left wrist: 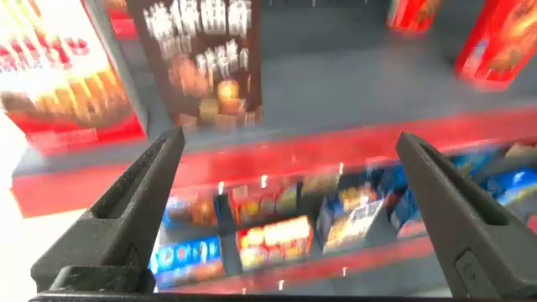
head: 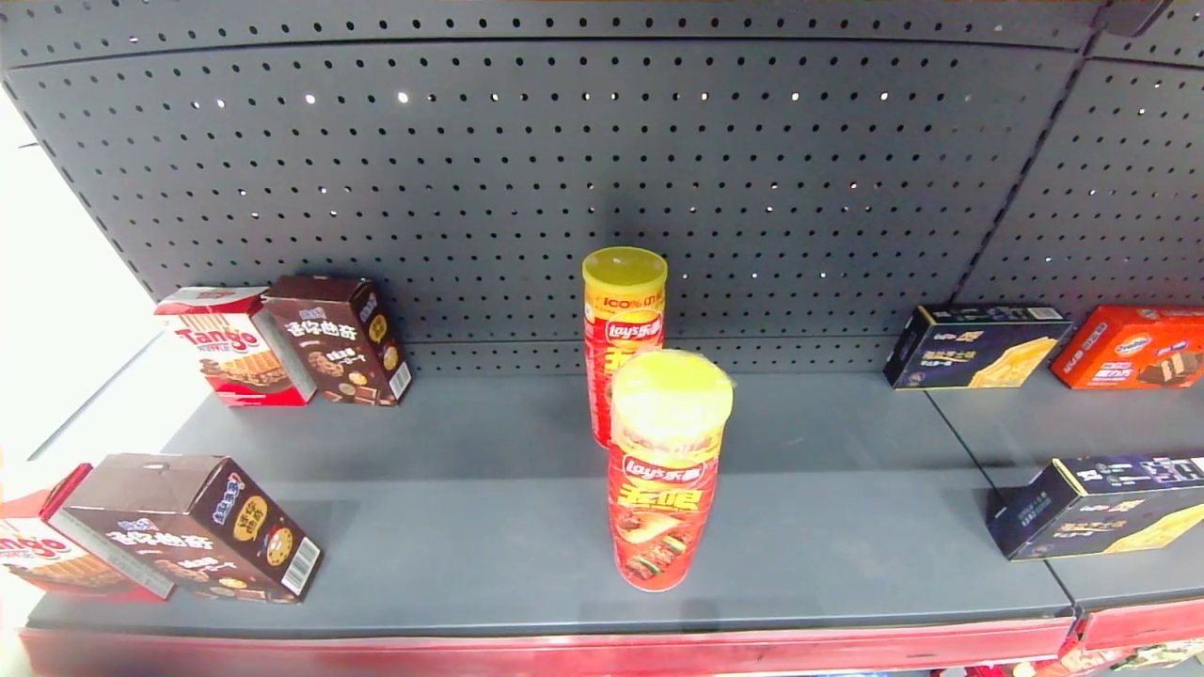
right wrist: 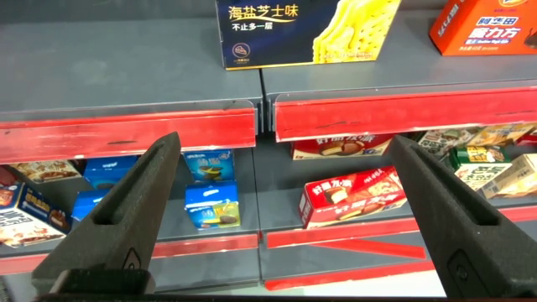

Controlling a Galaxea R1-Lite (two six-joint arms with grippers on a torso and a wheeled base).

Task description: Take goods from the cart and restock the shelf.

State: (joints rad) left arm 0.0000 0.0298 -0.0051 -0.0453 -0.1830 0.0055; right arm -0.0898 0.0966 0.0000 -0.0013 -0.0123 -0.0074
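Observation:
Two red chip cans with yellow lids stand upright mid-shelf, one near the front [head: 668, 470] and one behind it [head: 624, 329]. My left gripper [left wrist: 289, 138] is open and holds nothing; it hangs in front of the shelf's red front edge [left wrist: 294, 164], below a brown biscuit box [left wrist: 205, 59] and a red wafer box [left wrist: 59, 75]. My right gripper [right wrist: 285, 141] is also open and holds nothing, facing the red edge strip [right wrist: 352, 113] beneath a dark blue cracker box [right wrist: 306, 29].
On the shelf's left stand brown biscuit boxes [head: 339, 338] [head: 198, 536] and red wafer boxes [head: 230, 348]. Right bay holds dark blue cracker boxes [head: 978, 346] [head: 1101, 503] and an orange box [head: 1129, 346]. Bare grey shelf board [head: 470, 489] lies around the cans. Lower shelves hold small packs [right wrist: 352, 197].

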